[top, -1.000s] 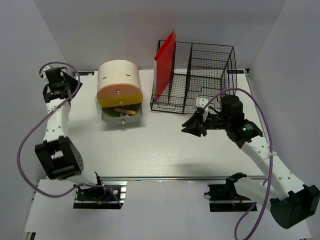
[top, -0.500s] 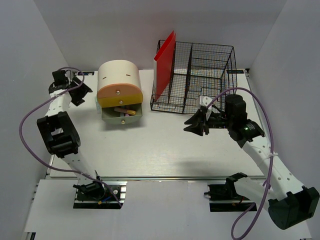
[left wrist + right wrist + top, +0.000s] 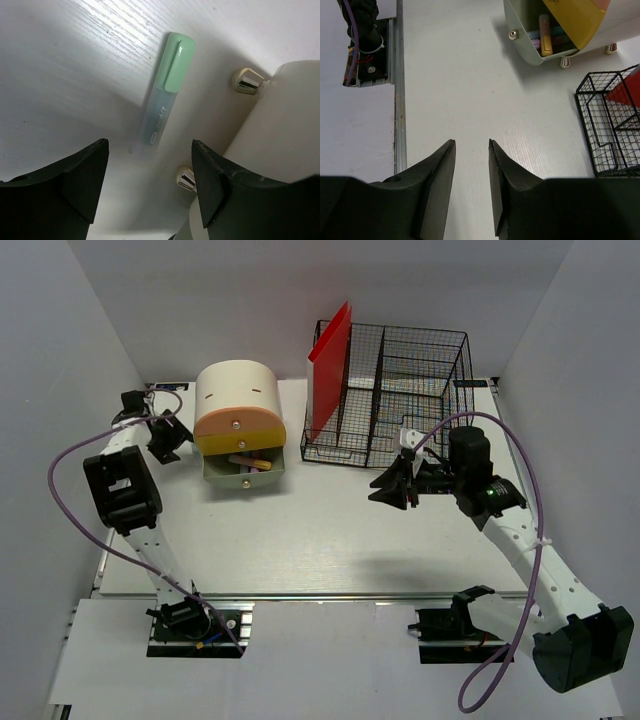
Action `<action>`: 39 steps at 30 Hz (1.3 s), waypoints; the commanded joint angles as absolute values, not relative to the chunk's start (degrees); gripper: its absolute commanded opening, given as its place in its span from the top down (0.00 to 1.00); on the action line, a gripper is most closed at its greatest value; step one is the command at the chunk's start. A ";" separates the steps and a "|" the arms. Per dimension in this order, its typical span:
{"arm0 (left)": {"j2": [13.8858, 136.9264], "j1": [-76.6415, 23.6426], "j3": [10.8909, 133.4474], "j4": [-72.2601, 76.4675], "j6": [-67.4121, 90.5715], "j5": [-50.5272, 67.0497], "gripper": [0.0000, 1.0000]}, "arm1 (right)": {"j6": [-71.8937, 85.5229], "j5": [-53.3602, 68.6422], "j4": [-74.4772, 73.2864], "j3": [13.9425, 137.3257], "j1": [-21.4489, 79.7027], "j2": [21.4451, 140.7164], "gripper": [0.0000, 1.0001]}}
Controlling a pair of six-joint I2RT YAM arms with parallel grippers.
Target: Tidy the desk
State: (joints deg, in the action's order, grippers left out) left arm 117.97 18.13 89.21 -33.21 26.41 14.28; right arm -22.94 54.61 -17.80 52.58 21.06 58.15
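Observation:
The white desk (image 3: 330,540) carries a cream-and-orange drawer box (image 3: 238,405) whose lower drawer (image 3: 245,468) stands open with pens (image 3: 545,35) inside. My left gripper (image 3: 168,437) hangs open just left of the box. In the left wrist view a pale green highlighter (image 3: 165,95) lies on the desk beside the box's small feet, just ahead of the open left gripper (image 3: 149,145), untouched. My right gripper (image 3: 385,487) is over the desk's right half, open a modest way with nothing between its fingers (image 3: 471,141).
A black wire basket (image 3: 405,390) stands at the back right with a red folder (image 3: 330,360) upright in its left slot. A metal rail (image 3: 330,595) runs along the desk's front edge. The drawer box's side (image 3: 295,125) is close on the left gripper's right.
My left arm has folded in and carried its gripper down and right, to beside the drawer box, and its jaws have opened. The right gripper's jaws have parted a little wider.

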 commanded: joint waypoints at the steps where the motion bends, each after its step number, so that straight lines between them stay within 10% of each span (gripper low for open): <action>1: 118.12 17.84 92.02 -34.63 23.64 13.80 0.23 | -23.20 56.42 -16.35 51.77 20.57 58.36 0.61; 39: 128.06 15.21 101.25 -45.18 17.49 0.79 0.22 | -23.03 57.48 -16.26 51.68 20.04 59.15 0.61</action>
State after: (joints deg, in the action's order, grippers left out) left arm 127.92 15.16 101.25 -43.48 18.87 4.25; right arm -22.92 55.90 -17.78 51.62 20.27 59.35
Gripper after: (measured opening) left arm 0.773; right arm 0.391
